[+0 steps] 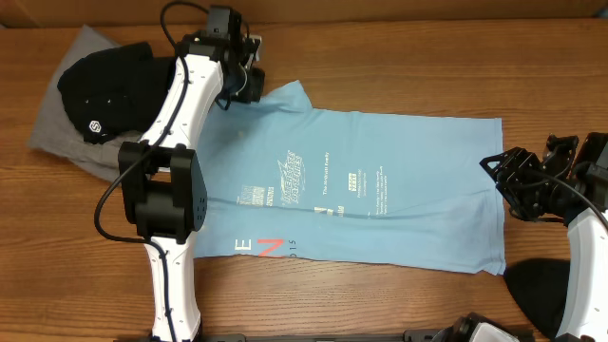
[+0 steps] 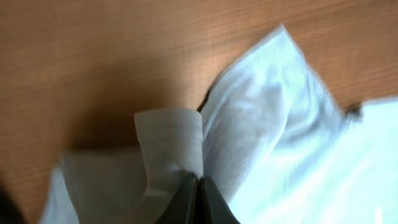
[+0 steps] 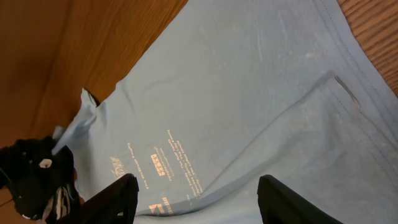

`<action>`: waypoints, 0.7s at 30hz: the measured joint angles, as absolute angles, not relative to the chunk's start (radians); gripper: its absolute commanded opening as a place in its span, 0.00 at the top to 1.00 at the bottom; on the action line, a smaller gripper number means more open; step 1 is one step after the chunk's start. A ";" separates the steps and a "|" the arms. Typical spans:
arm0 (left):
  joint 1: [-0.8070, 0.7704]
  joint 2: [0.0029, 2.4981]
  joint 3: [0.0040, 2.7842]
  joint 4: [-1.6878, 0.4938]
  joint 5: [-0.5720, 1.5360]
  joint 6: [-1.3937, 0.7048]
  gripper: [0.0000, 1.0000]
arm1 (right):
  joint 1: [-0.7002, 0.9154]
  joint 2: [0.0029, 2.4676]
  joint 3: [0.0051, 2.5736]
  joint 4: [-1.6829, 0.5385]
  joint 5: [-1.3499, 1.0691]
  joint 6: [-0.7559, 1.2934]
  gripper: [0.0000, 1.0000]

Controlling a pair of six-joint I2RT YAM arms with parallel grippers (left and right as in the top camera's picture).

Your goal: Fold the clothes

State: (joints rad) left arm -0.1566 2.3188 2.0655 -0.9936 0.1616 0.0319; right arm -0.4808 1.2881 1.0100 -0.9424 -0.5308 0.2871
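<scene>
1. Two arms work over one wooden table (image 1: 399, 304).
2. Three shirts show: one blue, one black, one grey.
3. The blue shirt (image 1: 399, 180) lies spread across the table's middle, print up, with one long crease running through it.
4. The black shirt (image 1: 104, 85) sits bunched on the grey shirt (image 1: 52, 133) at the far left corner, just beside the blue one.
5. The left gripper (image 2: 198, 194) is closed, pinching a fold of the blue shirt at its far left corner.
6. The right gripper (image 3: 199, 202) is spread open above the blue shirt's right end, holding nothing.
7. One dark shape (image 1: 534, 290) lies by the right arm; I cannot tell what it is.
</scene>
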 measured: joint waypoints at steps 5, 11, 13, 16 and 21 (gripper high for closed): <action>-0.157 2.309 2.065 -1.161 0.183 0.030 0.90 | -0.481 1.288 1.010 -0.942 -0.531 0.287 0.35; -0.157 2.304 2.065 -1.320 0.209 0.027 0.60 | -0.481 1.288 1.010 -0.931 -0.531 0.287 0.35; -0.157 2.304 2.065 -1.328 0.213 0.023 0.58 | -0.481 1.288 1.010 -0.923 -0.531 0.287 0.35; -0.157 2.304 2.065 -1.249 0.217 0.024 0.52 | -0.481 1.288 1.010 -0.916 -0.531 0.287 0.35; -0.157 2.304 2.066 -1.000 0.239 0.029 0.48 | -0.481 1.288 1.010 -0.916 -0.531 0.288 0.35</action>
State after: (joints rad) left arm -0.1566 2.3035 2.0659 -1.0000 0.2386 0.0292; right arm -0.4808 1.2881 1.0100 -0.9161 -0.5312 0.2878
